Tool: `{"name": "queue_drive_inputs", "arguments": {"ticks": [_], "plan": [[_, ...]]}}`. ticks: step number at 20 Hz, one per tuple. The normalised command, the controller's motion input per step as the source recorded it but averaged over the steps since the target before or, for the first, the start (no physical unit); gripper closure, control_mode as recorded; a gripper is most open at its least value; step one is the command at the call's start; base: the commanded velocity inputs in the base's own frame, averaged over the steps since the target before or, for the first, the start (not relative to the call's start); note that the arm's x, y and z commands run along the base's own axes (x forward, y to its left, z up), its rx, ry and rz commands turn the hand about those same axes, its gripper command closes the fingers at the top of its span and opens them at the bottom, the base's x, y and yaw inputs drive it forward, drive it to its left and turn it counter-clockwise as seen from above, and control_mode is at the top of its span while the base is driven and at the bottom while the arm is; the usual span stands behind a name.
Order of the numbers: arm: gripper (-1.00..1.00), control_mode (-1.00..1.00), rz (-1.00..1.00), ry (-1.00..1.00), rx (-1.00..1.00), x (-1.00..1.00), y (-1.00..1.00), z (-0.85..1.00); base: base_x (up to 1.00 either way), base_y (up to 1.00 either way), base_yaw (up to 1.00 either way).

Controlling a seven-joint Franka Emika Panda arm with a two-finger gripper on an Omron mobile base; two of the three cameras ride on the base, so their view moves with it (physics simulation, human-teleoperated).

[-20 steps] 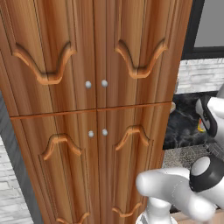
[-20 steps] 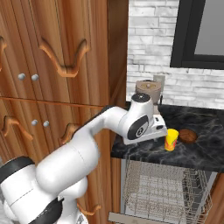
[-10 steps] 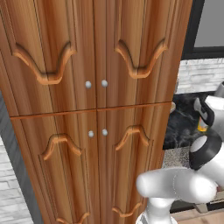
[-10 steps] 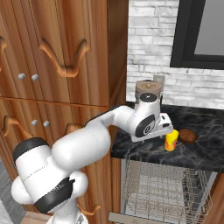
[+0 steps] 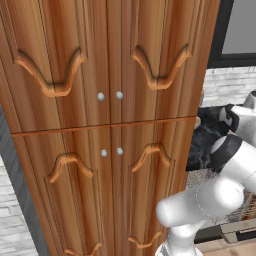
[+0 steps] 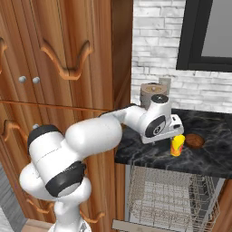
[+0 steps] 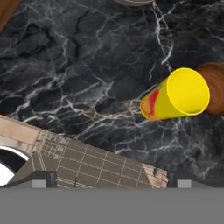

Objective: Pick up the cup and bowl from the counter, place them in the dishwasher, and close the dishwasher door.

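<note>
The yellow cup (image 6: pixel 177 145) with its orange-red part stands upright on the black veined counter (image 6: pixel 149 154). The reddish-brown bowl (image 6: pixel 195 140) sits just to its right. My gripper (image 6: pixel 171 134) hovers over the counter just left of the cup, pointing down. In the hand view the cup (image 7: pixel 179 96) lies up and to the right, the bowl (image 7: pixel 215 83) partly hidden behind it, and my gripper (image 7: pixel 111 180) is open with nothing between its fingers. Under the counter the dishwasher's wire rack (image 6: pixel 167 195) shows, and its door (image 6: pixel 131 225) hangs open at the bottom edge.
A tall carved wooden cabinet (image 6: pixel 68 59) stands left of the counter, close to my arm. A brown canister (image 6: pixel 150 92) stands at the back of the counter by the brick wall. A dark window frame (image 6: pixel 204 36) is above.
The hand has moved a little to the right over the counter, closer to the cup. Cup and bowl have not moved, and the gripper stays open.
</note>
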Motion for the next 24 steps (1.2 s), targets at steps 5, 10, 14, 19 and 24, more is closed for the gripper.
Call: {"name": "queue_drive_inputs", "arguments": {"ticks": [5,10,14,19,24], "plan": [[-1.0,-1.0,0.02,0.0,0.0,0.33,-0.16,-0.3,0.0,0.0,0.0],[-1.0,-1.0,0.01,0.0,0.0,0.29,-0.14,-0.16,0.0,0.0,0.0],[-1.0,-1.0,0.01,0.0,0.0,0.25,-0.18,-0.07,0.0,0.0,0.0],[-1.0,-1.0,0.01,0.0,0.0,0.27,-0.21,-0.08,0.0,0.0,0.0],[-1.0,-1.0,0.01,0.0,0.0,0.3,-0.2,-0.14,0.0,0.0,0.0]]}}
